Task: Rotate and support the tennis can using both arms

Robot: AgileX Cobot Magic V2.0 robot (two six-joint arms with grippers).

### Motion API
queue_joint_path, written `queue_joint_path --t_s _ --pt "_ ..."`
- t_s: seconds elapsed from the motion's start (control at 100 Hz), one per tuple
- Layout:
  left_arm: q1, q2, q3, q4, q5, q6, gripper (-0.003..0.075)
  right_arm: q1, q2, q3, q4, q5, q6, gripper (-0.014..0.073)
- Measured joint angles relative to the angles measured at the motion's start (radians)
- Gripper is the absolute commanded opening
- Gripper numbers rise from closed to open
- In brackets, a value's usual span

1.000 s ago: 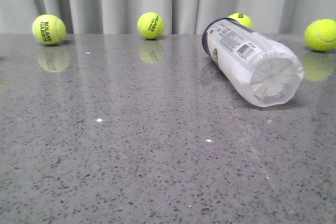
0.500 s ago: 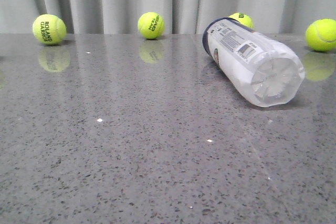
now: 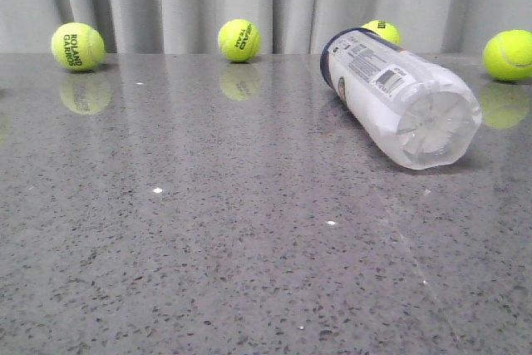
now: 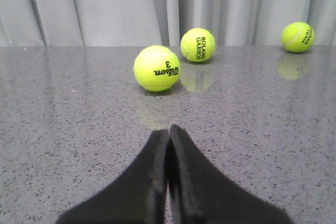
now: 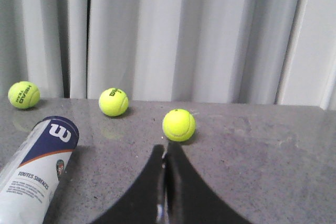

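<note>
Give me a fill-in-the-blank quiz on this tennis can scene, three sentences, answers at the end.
1. The tennis can is lying on its ____ on the grey table.
2. In the front view, its ridged base points toward the camera and its ____ end points toward the curtain.
3. Both the left gripper and the right gripper have their fingers ____.

Missing words: side; navy; shut
</note>
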Motion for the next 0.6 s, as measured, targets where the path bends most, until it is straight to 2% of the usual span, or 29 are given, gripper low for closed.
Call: queue_joint_path --t_s 0.17,0.31,0.38,0.47,0.52,0.6 --pt "0.000 0.000 0.000 0.000 0.000 0.000 -0.0020 0.000 0.218 -0.179 0.000 0.199 0.000 -0.0067" --pt "0.000 0.000 0.000 0.000 0.000 0.000 -0.0020 0.000 0.389 -0.279 0.000 0.295 0.000 -0.0064" --pt "0.000 0.000 0.000 0.000 0.000 0.000 -0.0020 0.000 0.463 -0.316 0.000 0.327 0.000 -0.0024" --pt "0.000 0.000 0.000 0.000 0.000 0.000 -0.0020 0.000 0.545 -0.349 0.000 0.357 0.000 0.0135" --pt "0.000 0.000 0.000 0.000 0.000 0.000 -0.0020 0.000 0.579 -0.359 0.000 0.367 0.000 0.0266" --pt "0.000 0.000 0.000 0.000 0.000 0.000 -0.0020 0.000 0.618 -0.364 0.000 0.369 0.000 0.0528"
